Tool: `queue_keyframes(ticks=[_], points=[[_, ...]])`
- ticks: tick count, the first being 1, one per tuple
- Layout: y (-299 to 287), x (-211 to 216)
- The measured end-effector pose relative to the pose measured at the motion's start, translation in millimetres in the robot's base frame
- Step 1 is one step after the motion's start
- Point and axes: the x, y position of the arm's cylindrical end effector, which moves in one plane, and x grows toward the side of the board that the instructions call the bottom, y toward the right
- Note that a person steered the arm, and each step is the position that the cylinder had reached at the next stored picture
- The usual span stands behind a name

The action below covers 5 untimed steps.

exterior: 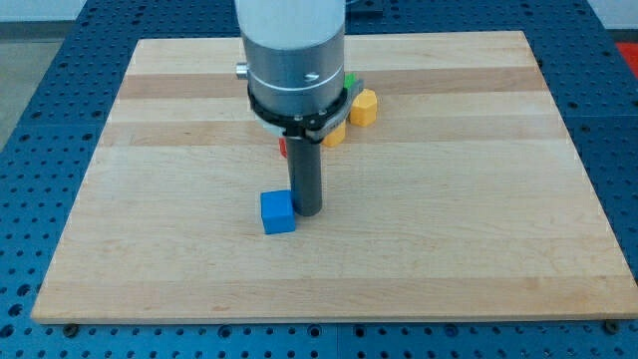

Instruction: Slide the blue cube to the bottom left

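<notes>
Pushing the blue cube [278, 212] toward the board's lower left, we have it about halfway there by our reckoning. It sits a little left of the board's middle and below it, alone on bare wood, well apart from the other blocks. Our rod carries no gripper, so there is nothing to open or close; my tip [306, 213] rests on the wooden board [478, 239] just beside the cube's right face, touching it or very nearly so.

Near the view's top, most of the remaining pile is hidden by the arm's grey body. We can make out a yellow block [364, 106] to the right, another yellow block [334, 135] partly covered, a sliver of a green block [350, 80], and a red block [283, 148] peeking out by the rod. Their shapes are too hidden to name.

What is left, as we judge it: a long stretch of open board lies between the cube and the bottom-left corner, with nothing in the path. The tip sits to the cube's right rather than above-right, so we would likely need a contact that drives the cube down as well as left.
</notes>
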Motion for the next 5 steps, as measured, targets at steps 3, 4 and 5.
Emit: queue_keyframes(ticks=[3, 4, 5], points=[[-92, 22], [-119, 30], [-123, 16]])
